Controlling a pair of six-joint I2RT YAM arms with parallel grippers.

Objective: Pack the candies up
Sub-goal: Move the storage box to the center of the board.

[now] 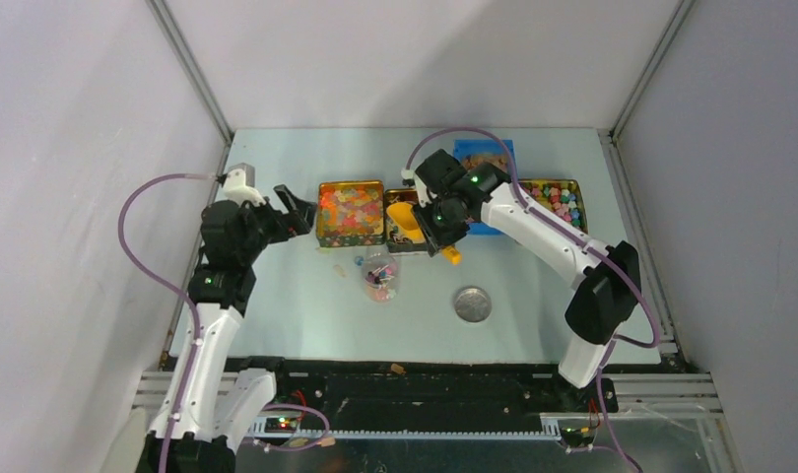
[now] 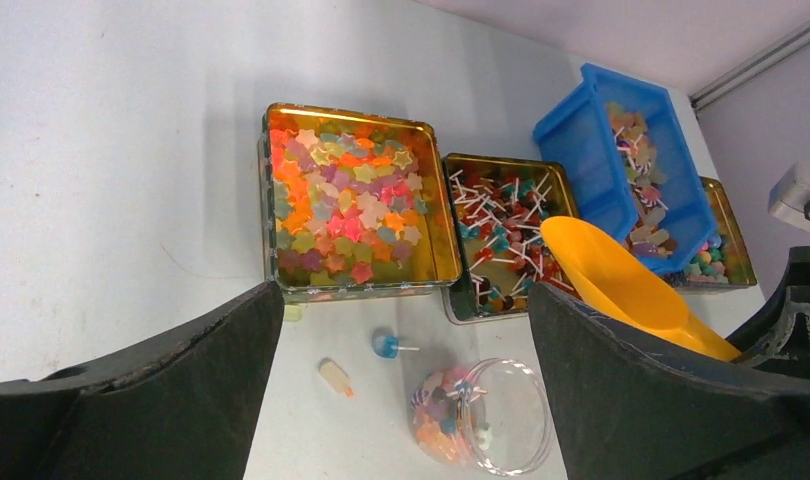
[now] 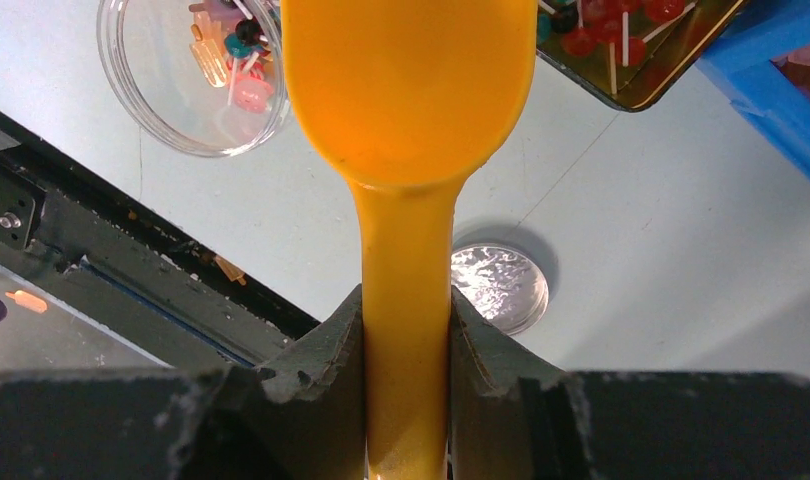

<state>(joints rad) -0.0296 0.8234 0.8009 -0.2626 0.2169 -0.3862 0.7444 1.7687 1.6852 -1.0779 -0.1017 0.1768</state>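
Candies fill a tin of star gummies (image 1: 351,212) (image 2: 349,200), a tin of lollipops (image 2: 496,225), a blue bin (image 1: 484,163) (image 2: 631,170) and a far-right tin (image 1: 556,202). A clear jar (image 1: 380,277) (image 2: 481,415) (image 3: 196,75) holds some mixed candies. My right gripper (image 1: 441,235) (image 3: 406,335) is shut on the handle of the orange scoop (image 1: 405,219) (image 2: 621,285) (image 3: 411,90), whose bowl hangs over the lollipop tin; no candy shows in it. My left gripper (image 1: 295,212) (image 2: 403,300) is open and empty, left of the star tin.
A round silver lid (image 1: 472,304) (image 3: 499,288) lies on the table right of the jar. A loose blue lollipop (image 2: 386,344) and a pale stick candy (image 2: 334,376) lie in front of the star tin. White walls enclose the table.
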